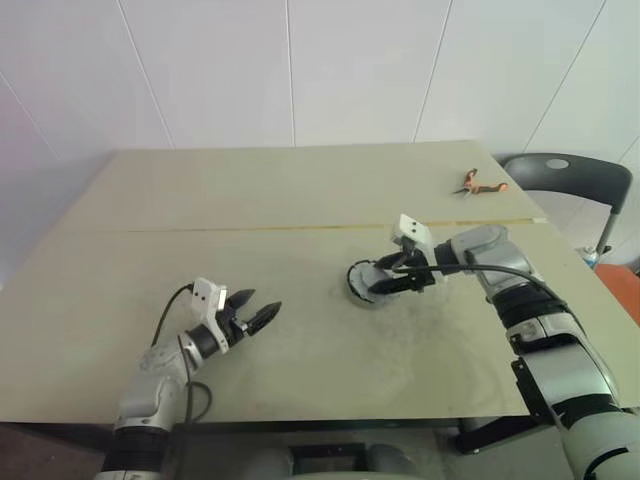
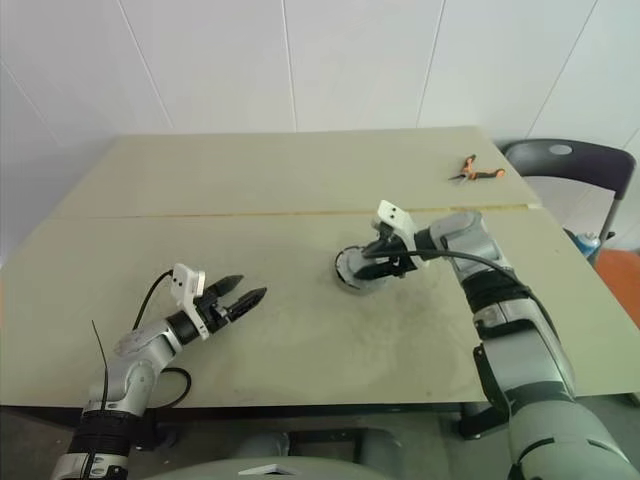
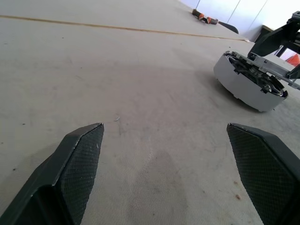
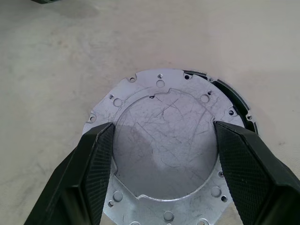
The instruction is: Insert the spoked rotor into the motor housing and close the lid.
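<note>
Right tool [image 4: 161,154] angles down with both fingers clamped across the lid [image 4: 164,140], a scratched grey perforated metal disc held askew over the round motor housing [image 3: 251,82] mid-bench [image 1: 300,200]; left tool [image 1: 257,313] hovers level, fully spread, empty

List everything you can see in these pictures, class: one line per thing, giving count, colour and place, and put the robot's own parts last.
table: one, beige, spanning the scene.
lid: one, grey metal, over the motor housing, right of table centre.
motor housing: one, light grey wall, under the lid, which is held slightly askew.
small tool: one, orange and dark, far right of the table.
chair: one, black, beyond the table's right corner.
wall: white panels, behind the table.
left pincer: one, black, open, empty, above the near left table.
right pincer: one, black, its fingers either side of the lid.
</note>
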